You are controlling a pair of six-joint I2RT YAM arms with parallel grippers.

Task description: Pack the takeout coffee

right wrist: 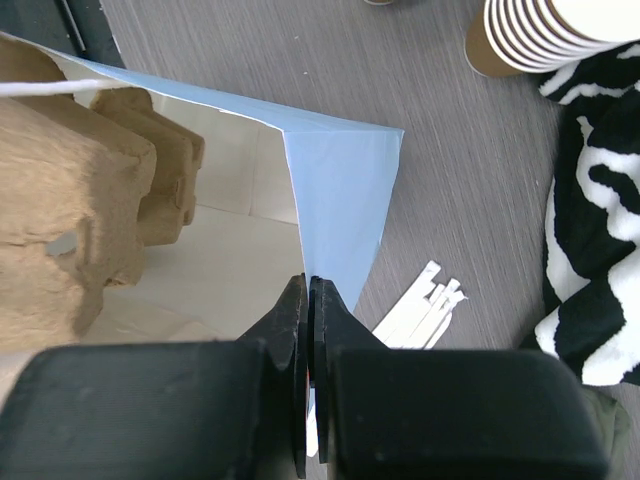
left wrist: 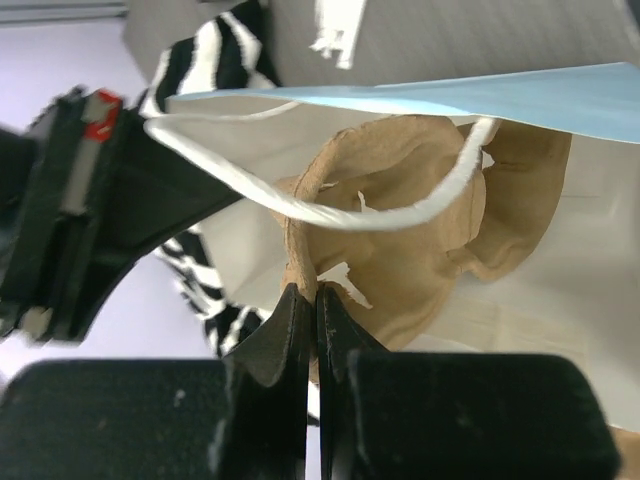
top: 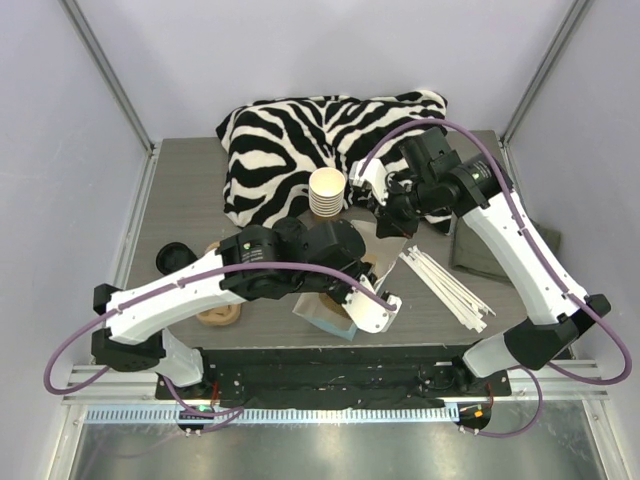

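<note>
Coffee I cannot place for certain; a round black lid (top: 172, 257) sits far left. Fuzzy zebra cloth (top: 300, 140), smooth blue paper bag (right wrist: 335, 200), moulded pulp tray (left wrist: 400, 220) inside it. Left gripper (left wrist: 312, 295) is pinched tight on the tray rim; right gripper (right wrist: 307, 287) is pinched on the bag edge.

The grey table (top: 180, 190) carried a zebra-print cloth (top: 280, 140) at upper centre, a stack of paper cups (top: 327, 193) beside it, white sticks (top: 445, 288) at right and black lids (top: 172, 257) at left.
</note>
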